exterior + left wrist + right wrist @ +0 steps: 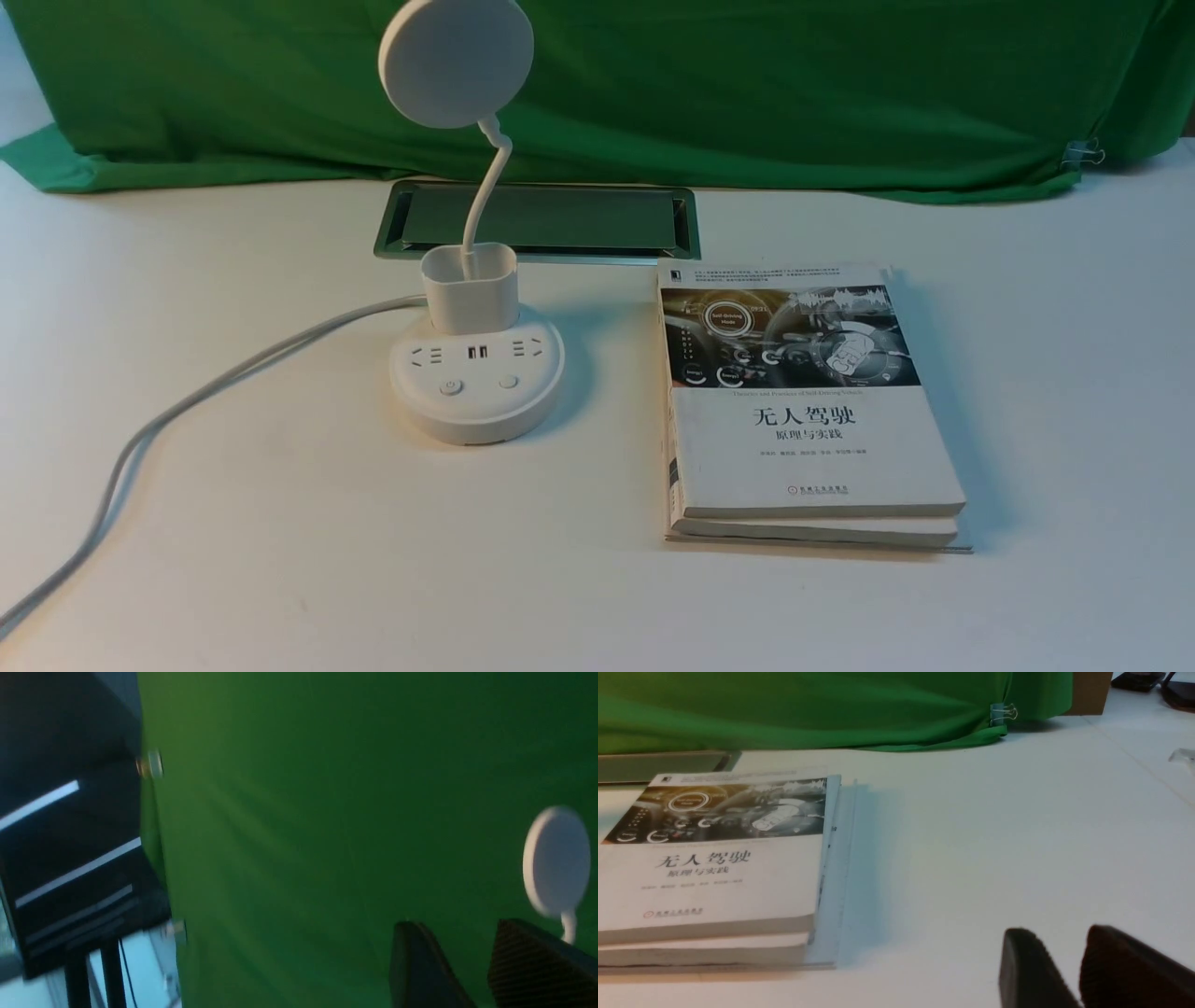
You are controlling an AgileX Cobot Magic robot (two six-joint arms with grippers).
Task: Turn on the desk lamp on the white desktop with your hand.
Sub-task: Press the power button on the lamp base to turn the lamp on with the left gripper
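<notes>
Two buttons (452, 385) on the apparently unlit desk lamp (470, 289), ahead of our left gripper (455, 933), sit unpressed, while it and our right gripper (1059, 940) both gape empty.

Left tool (460, 925) showed two dark, wedge-shaped fingers (537, 966); the wider one was finely cross-ribbed. Right tool (1059, 929) showed two black, round-tipped fingers (1027, 970), matt, the wider one similarly ribbed.

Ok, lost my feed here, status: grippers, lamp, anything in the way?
Left gripper and right gripper empty, jaws apart, neither at the lamp. Lamp looks unlit, buttons untouched. Book lies beside it, not touching.
</notes>
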